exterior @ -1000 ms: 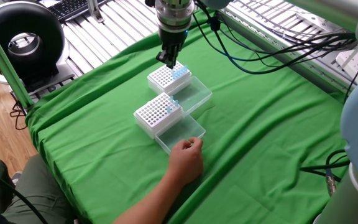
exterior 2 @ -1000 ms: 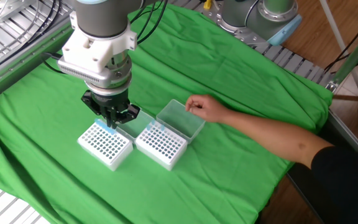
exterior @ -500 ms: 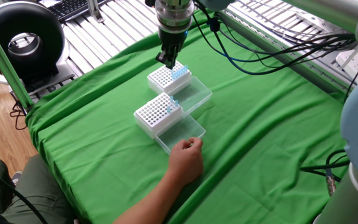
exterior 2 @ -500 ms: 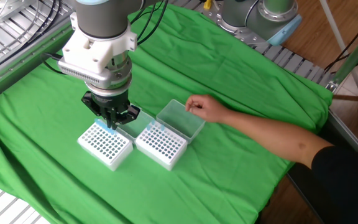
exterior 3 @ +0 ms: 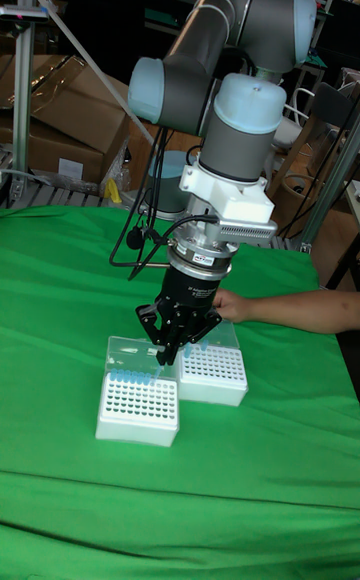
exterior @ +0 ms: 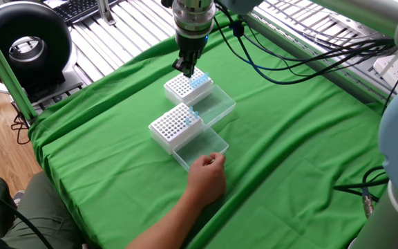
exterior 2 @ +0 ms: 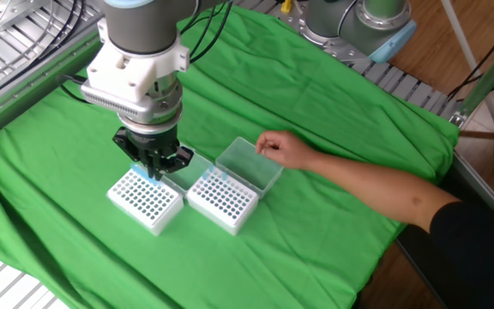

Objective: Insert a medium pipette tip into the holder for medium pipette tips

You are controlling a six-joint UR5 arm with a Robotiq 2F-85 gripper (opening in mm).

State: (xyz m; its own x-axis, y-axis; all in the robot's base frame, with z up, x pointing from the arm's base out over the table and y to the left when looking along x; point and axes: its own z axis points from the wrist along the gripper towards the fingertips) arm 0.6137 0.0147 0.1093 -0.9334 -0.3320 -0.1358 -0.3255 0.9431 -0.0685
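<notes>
Change since earlier frames: none visible; gripper, racks and hand sit as before.

Gripper (exterior 2: pixel 153 169): upper centre of one fixed view, left of centre in the other; pointing down just above the corner of the holder (exterior 2: pixel 145 201) where blue tips stand. Fingers nearly closed; whether a tip is pinched between them cannot be told.

Holder: white rack with a hole grid, clear lid open flat beside it, on the green cloth (exterior: pixel 289 159).

Second rack (exterior 2: pixel 222 202): same kind, just beside the first, nearer the hand, a few blue tips in it, lid open.

Hand (exterior: pixel 207 174): lower centre of one fixed view, fingertips at the second rack's lid edge.

Writing: a small label on the gripper body in the tall view, unreadable.
</notes>
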